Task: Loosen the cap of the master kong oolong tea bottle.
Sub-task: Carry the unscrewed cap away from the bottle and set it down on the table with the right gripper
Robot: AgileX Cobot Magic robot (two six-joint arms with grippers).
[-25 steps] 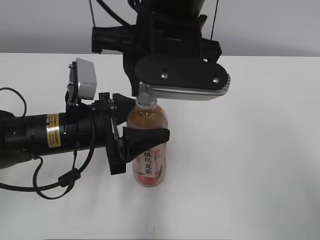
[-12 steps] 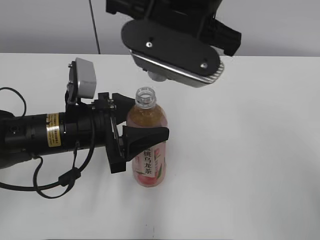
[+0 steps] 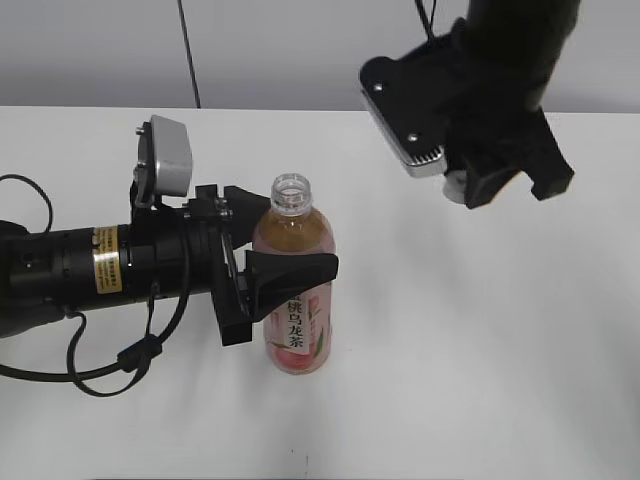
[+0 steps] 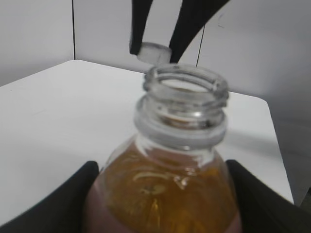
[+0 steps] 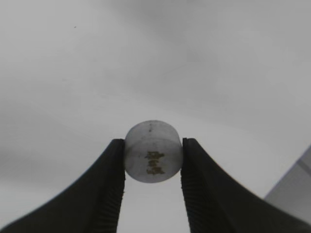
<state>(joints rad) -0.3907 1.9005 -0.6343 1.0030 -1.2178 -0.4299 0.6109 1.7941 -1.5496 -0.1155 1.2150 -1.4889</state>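
The master kong oolong tea bottle [image 3: 297, 300] stands upright on the white table with its neck open and no cap on it. My left gripper [image 3: 275, 265] is shut on the bottle's shoulder; the left wrist view shows the bottle [image 4: 170, 184] between the jaws [image 4: 163, 194]. My right gripper [image 3: 462, 185] is up and to the right of the bottle, above the table, shut on the small white cap [image 5: 153, 150]. The cap also shows in the exterior view [image 3: 455, 183] and behind the bottle mouth in the left wrist view [image 4: 153, 52].
The white table [image 3: 480, 330] spreads around the bottle, with a grey wall behind it. The left arm's black cable [image 3: 110, 365] loops on the table at the left. The table's far right corner shows in the left wrist view [image 4: 262, 104].
My right gripper moved off the bottle neck with the cap in it and swung away to the right. The bottle mouth is now bare. The left arm and bottle have not moved.
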